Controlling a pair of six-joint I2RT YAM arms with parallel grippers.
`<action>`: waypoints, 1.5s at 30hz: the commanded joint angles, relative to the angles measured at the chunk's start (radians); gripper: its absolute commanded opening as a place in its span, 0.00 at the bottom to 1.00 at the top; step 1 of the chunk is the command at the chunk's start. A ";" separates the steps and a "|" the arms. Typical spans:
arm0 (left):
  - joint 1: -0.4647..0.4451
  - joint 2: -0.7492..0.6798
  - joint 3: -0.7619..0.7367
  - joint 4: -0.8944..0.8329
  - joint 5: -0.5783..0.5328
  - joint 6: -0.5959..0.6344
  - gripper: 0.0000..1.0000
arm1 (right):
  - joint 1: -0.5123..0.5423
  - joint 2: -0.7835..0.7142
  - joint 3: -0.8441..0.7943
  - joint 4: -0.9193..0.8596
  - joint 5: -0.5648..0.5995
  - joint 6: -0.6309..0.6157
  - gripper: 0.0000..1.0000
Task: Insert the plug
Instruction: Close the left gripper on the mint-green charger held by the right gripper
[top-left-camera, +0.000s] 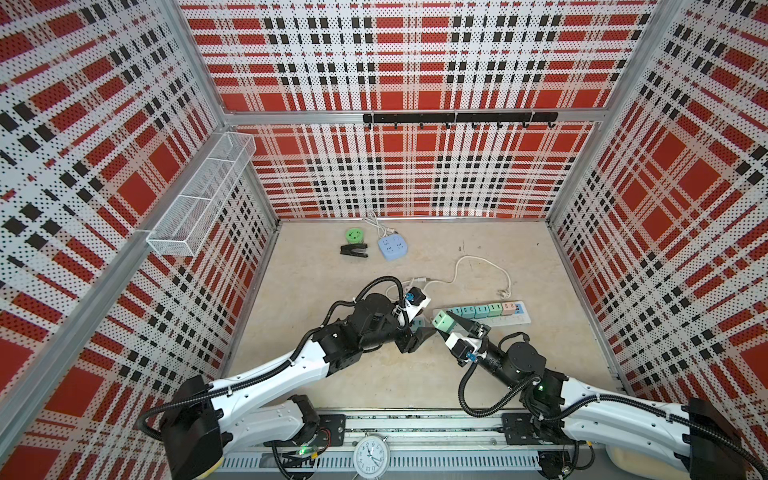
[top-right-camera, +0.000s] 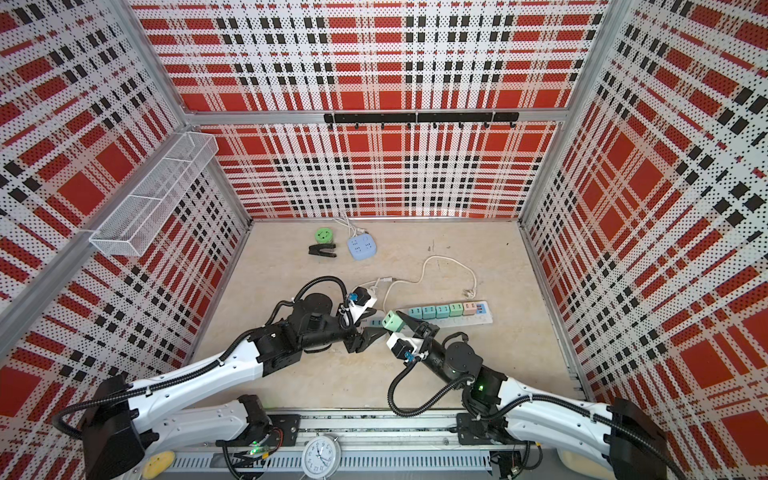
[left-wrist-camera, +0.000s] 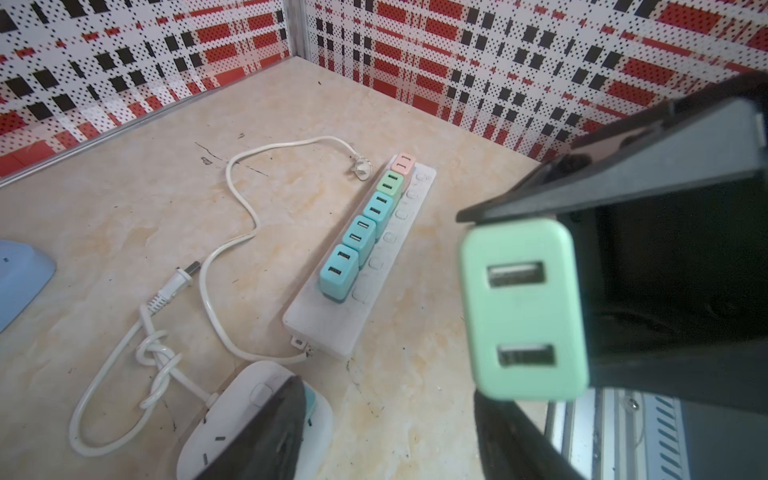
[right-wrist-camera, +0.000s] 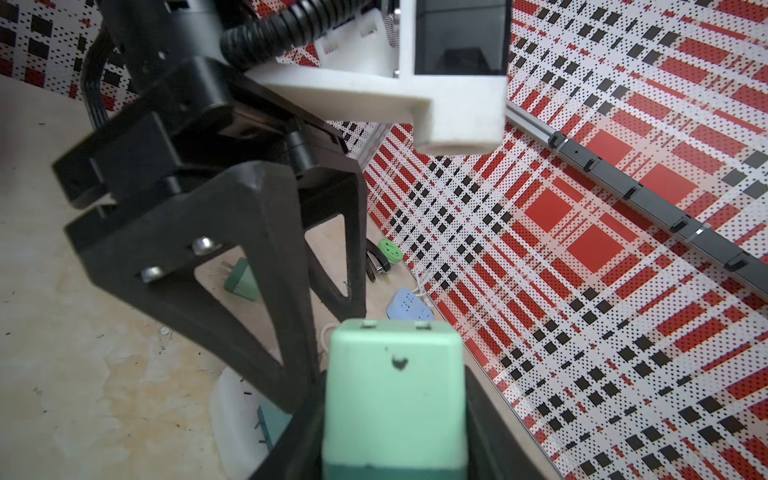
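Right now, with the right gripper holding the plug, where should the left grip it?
Take the plug by its free USB end, pinching the broad faces. The right fingers cover its narrow edges and its darker end sits deep between them, so the left gripper should probably come head-on at the USB face.

Walls (top-left-camera: 415, 62) of perforated sheet in red, white and black plaid box me in on three sides, framed by bare metal posts (top-left-camera: 195, 62). A white wire basket (top-left-camera: 199, 195), split into compartments, hangs on my left wall, and a black hook rail (top-left-camera: 457, 118) runs along the far wall. My floor (top-left-camera: 395, 374) is pale beige, stone-look, with dark scuffs toward the far side. At the near edge a round white clock (top-left-camera: 371, 456) sits by a slotted metal strip (top-left-camera: 457, 461). The light is even and bright.
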 joint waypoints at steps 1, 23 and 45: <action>-0.003 -0.011 0.018 0.031 0.042 0.000 0.64 | -0.001 0.021 0.010 0.052 -0.031 -0.067 0.02; -0.003 -0.034 -0.005 0.075 0.094 -0.010 0.57 | 0.005 0.098 0.001 0.182 -0.129 -0.169 0.00; 0.033 -0.024 -0.009 0.066 0.075 -0.018 0.00 | 0.039 0.129 -0.006 0.279 -0.088 -0.121 1.00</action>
